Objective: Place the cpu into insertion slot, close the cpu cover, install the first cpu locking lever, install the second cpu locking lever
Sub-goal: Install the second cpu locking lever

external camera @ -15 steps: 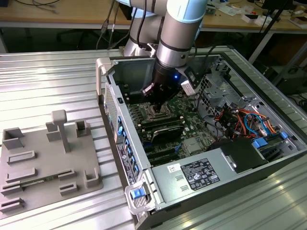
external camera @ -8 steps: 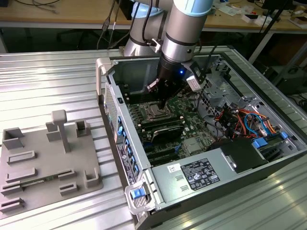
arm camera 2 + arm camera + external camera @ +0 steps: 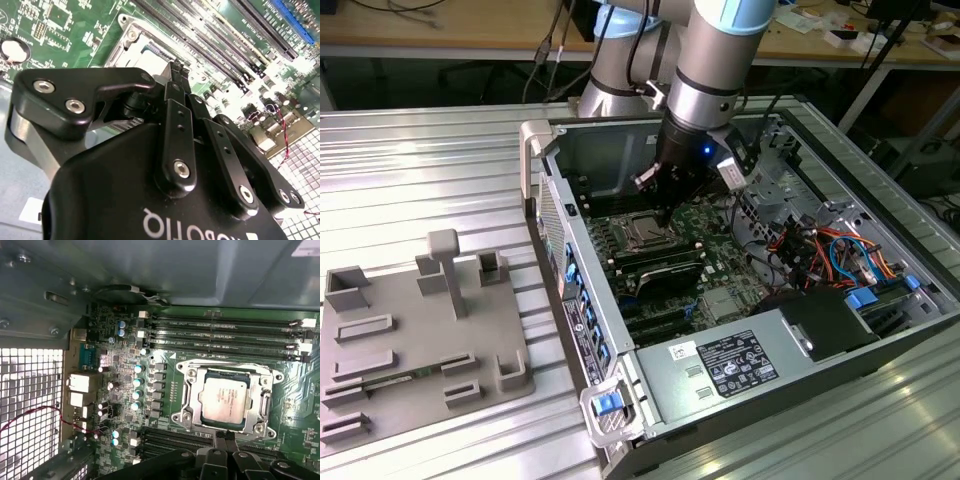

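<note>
A: How does the end effector (image 3: 176,67) stand?

B: Its fingers are drawn together to a narrow tip with nothing between them, held low at the edge of the insertion slot (image 3: 186,417), inside the open computer case (image 3: 650,385).

A: And the cpu (image 3: 224,397)?

B: Seated in the slot, its dull silver top showing through the window of the cpu cover (image 3: 262,405), which lies flat over it. Long black memory slots (image 3: 220,330) run along the far side of the socket.

A: Beyond the case?

B: A grey fixture tray (image 3: 380,395) rests on the ribbed metal bench (image 3: 440,180), towards the exterior view's left.
</note>
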Robot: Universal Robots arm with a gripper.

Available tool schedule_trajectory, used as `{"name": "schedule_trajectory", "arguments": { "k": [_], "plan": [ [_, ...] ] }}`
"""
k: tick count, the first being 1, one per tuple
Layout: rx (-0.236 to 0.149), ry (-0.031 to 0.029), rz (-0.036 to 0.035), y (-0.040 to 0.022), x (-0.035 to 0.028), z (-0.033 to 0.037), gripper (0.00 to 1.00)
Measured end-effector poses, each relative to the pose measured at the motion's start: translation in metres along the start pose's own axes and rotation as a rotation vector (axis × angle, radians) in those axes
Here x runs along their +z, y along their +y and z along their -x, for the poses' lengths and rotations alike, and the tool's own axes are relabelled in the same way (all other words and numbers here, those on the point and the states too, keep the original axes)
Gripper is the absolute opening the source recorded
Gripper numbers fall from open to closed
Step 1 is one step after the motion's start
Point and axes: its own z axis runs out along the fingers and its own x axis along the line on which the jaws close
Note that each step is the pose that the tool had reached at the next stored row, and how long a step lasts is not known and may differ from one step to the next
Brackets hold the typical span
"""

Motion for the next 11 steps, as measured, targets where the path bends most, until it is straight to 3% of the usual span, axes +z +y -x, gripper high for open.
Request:
{"name": "schedule_trajectory", "arguments": {
  "k": [3, 11],
  "plan": [
    [0.000, 0.0007, 0.0002, -0.0072, 0.0005, -0.0007, 0.11],
    [0.000, 0.0008, 0.0003, -0.0132, 0.0020, -0.0047, 0.11]
  ]
}}
